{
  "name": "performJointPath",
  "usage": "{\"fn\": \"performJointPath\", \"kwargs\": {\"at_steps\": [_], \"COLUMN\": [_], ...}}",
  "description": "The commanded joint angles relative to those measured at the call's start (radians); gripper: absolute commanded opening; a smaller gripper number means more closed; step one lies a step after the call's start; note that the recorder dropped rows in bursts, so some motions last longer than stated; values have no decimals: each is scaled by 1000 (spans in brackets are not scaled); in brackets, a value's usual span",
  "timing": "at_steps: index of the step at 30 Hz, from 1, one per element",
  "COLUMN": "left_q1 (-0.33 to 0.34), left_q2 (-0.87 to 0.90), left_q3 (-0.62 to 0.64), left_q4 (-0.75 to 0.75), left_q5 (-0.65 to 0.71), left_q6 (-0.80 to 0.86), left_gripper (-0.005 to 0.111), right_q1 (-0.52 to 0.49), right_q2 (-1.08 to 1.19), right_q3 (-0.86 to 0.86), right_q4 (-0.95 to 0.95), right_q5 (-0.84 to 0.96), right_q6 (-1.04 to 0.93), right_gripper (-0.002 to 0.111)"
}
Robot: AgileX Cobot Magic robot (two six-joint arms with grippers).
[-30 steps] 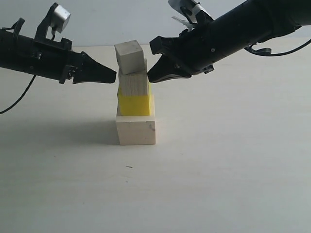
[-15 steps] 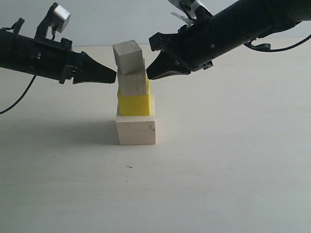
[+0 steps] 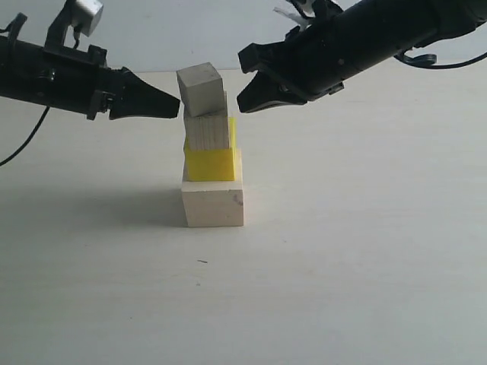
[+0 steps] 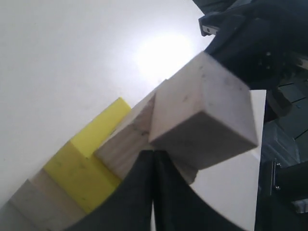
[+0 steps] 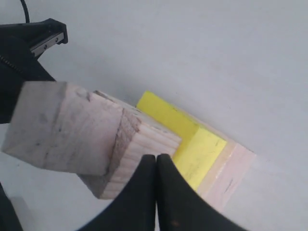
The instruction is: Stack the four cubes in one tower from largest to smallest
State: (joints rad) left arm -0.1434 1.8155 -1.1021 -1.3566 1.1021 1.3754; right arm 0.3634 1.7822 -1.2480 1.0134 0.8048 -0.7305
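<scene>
Both arms are lifting away since a second ago. The left gripper [image 3: 172, 109] and right gripper [image 3: 244, 102] hang beside the tiny cube [image 3: 201, 84], fingers pinched shut, empty. The tower [image 3: 211, 163] stands free on the table [image 3: 342, 266], four high (tiny cube sits skewed); stacking looks done.

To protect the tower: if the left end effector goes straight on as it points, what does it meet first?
Probably the smaller pale wood cube near its top, just under the tiny cube; depth is unclear.
</scene>
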Motion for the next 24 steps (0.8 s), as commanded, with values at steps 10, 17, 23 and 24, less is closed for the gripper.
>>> {"fn": "performJointPath", "kwargs": {"at_steps": [10, 17, 23, 24], "left_q1": [4, 4, 4, 4], "left_q2": [-73, -73, -73, -73], "left_q3": [-6, -6, -6, -6], "left_q4": [-8, -10, -12, -12], "left_q5": [-29, -47, -55, -55], "left_q6": [-11, -11, -9, -11], "left_gripper": [0, 0, 0, 0], "right_q1": [-3, -3, -3, -3], "right_q2": [-83, -88, -88, -88], "right_q3": [-7, -7, -7, -7], "right_q4": [-5, 7, 20, 28], "right_q5": [-3, 25, 55, 60], "right_q6": [9, 9, -5, -10], "right_gripper": [0, 0, 0, 0]}}
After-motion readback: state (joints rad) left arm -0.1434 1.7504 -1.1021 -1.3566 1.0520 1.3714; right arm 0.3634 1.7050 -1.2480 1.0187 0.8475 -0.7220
